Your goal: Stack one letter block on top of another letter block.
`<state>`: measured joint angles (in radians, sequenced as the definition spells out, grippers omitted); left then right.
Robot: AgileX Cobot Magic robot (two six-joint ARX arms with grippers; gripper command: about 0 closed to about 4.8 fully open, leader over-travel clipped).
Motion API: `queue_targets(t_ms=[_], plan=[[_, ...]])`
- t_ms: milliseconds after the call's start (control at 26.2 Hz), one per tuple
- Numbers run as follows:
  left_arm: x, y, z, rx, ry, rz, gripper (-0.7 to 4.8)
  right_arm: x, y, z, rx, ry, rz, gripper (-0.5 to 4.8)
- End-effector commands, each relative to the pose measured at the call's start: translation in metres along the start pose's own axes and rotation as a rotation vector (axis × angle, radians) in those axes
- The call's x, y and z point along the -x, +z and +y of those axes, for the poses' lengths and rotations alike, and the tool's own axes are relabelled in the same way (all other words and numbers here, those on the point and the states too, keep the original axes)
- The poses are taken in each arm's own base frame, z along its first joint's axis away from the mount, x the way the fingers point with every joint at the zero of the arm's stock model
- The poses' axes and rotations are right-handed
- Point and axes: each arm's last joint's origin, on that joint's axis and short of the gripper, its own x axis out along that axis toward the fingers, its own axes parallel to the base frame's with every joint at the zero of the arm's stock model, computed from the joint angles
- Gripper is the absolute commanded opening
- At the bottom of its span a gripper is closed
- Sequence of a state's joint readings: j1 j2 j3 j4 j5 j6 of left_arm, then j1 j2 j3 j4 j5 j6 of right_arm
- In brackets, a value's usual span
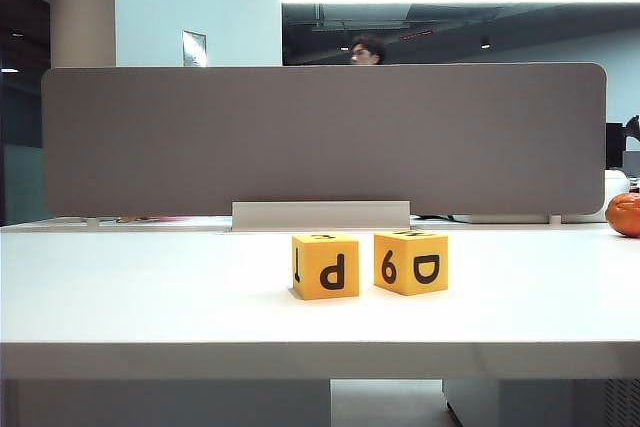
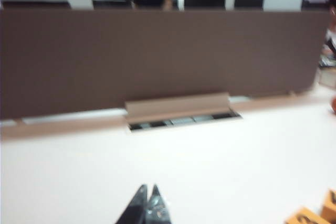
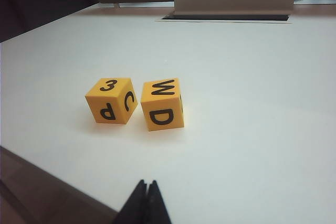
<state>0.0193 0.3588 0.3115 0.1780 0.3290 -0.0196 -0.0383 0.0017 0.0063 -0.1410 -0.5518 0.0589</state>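
A: Nearest the lens in the right wrist view is the right gripper (image 3: 147, 195), fingertips pressed together and empty, hanging back near the table's near edge. The left gripper (image 2: 148, 199) is likewise pinched shut on nothing, over bare white table (image 1: 150, 297).

B: And the cubes?

A: In the exterior view, the letter block with "P" (image 1: 325, 266) sits at mid-table; the block with "6" and "D" (image 1: 411, 261) is just beside it at three o'clock, a narrow gap between, not touching. An orange object (image 1: 624, 214) lies far off at about two o'clock.

B: How would they handle?

A: I'd guess light and rigid, with flat, smooth faces and squared edges. Nothing fragile. Spread the fingers, then grip the "P" block on two opposite side faces, low enough not to tip it. The face toward its neighbour is cramped, so the front and back faces look easier.
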Motion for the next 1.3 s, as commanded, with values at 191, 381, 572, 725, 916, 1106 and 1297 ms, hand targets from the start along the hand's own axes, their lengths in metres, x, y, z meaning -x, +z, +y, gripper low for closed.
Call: queue_targets(t_ms=[191, 381, 572, 725, 916, 1106, 1297], plan=[[-0.051, 0.009, 0.008, 0.060, -0.248, 0.129, -0.06, 0.000, 0.000, 0.000, 0.005, 0.001, -0.008, -0.05], [-0.084, 0.010, 0.003, 0.094, -0.321, 0.201, -0.06, 0.000, 0.000, 0.000, 0.005, 0.001, -0.008, -0.05], [-0.125, 0.001, -0.017, 0.114, -0.403, 0.294, -0.06, 0.000, 0.000, 0.000, 0.005, 0.000, -0.008, -0.05], [-0.156, -0.010, -0.038, 0.123, -0.470, 0.364, -0.06, 0.000, 0.000, 0.000, 0.005, 0.000, -0.008, -0.05], [-0.193, -0.028, -0.056, 0.144, -0.523, 0.484, -0.05, 0.000, 0.000, 0.000, 0.005, 0.000, -0.009, -0.05], [-0.216, -0.033, -0.069, 0.100, -0.517, 0.574, -0.05, 0.000, 0.000, 0.000, 0.005, 0.000, -0.008, -0.05], [-0.236, -0.036, -0.085, 0.055, -0.560, 0.602, -0.05, 0.000, 0.000, 0.000, 0.005, 0.000, -0.008, -0.05]])
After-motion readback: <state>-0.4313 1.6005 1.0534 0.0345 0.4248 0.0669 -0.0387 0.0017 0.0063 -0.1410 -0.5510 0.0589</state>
